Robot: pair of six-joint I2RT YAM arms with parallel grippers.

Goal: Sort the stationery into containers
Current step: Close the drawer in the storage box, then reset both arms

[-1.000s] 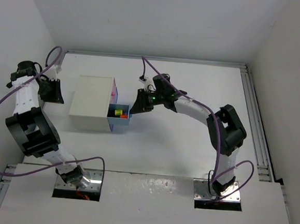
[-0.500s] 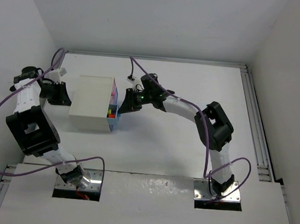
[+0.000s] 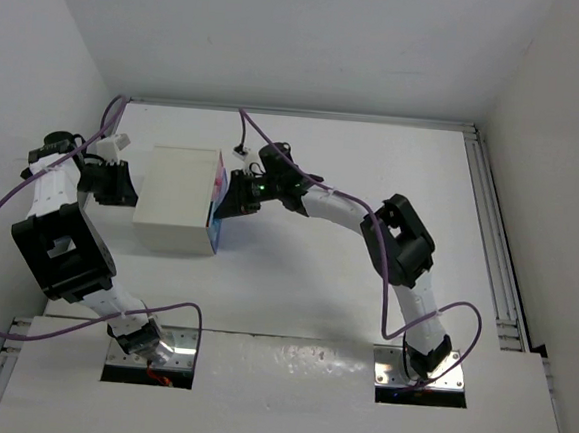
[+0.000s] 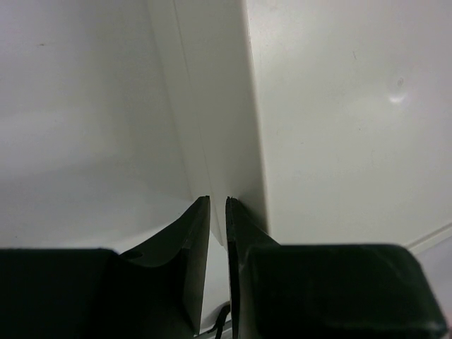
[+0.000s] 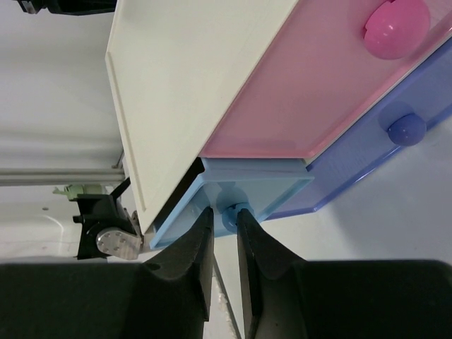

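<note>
The white cabinet (image 3: 176,198) stands at the table's left. My right gripper (image 3: 226,204) is at its front, shut on the round knob (image 5: 229,216) of the light blue drawer (image 5: 254,189). That drawer sticks out only slightly from the cabinet (image 5: 176,85), beside the shut pink drawer (image 5: 318,99) and above a shut purple-blue drawer (image 5: 381,162). No stationery shows; whatever the drawers hold is hidden. My left gripper (image 3: 121,185) is at the cabinet's rear side. Its jaws (image 4: 217,201) stand almost together and empty, against the cabinet's edge (image 4: 226,106).
The left wall rises close behind my left arm (image 3: 56,188). A metal rail (image 3: 494,233) runs along the table's right edge. Bare table surface (image 3: 315,269) lies in front of the cabinet.
My right gripper has moved left and pushed the light blue drawer almost fully in; the coloured pieces in it are now hidden. My left gripper has come up against the cabinet's rear.
</note>
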